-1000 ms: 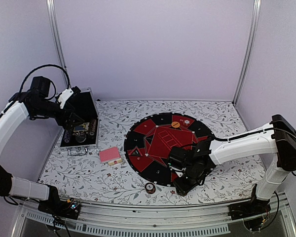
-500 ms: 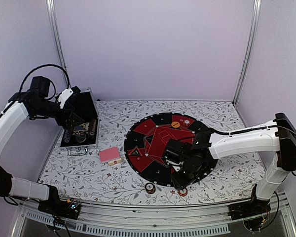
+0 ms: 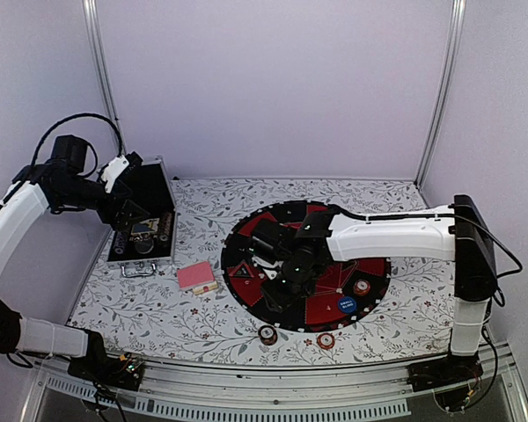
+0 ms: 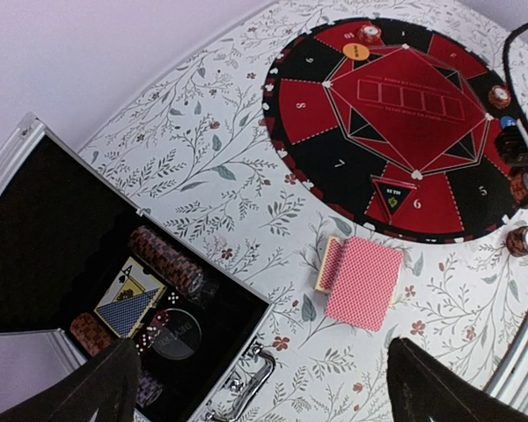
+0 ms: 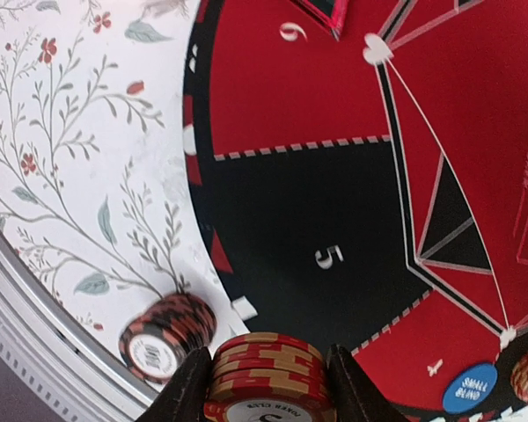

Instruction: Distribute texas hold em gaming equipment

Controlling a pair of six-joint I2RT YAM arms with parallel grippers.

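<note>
- Mat (image 5: pixel 290 202) — white "5" on a black segment, centre of the right wrist view; "6", "7", "8" in the left wrist view.
- Blue button disc (image 5: pixel 469 388) — "SMALL BLIND", lower right.
- Playing card (image 4: pixel 128 299) in case (image 4: pixel 35 229): corner "A".

Cards (image 4: pixel 363 283) between case (image 4: pixel 44 220) and mat (image 4: pixel 396 105)

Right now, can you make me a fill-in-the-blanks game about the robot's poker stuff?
1. The right gripper is shut on a stack of ____.
2. The blue disc reads SMALL ____.
3. The black wedge by that stack shows the number ____.
4. The left gripper hangs ____ over the silver case.
Missing words: chips, BLIND, 5, open.
</note>
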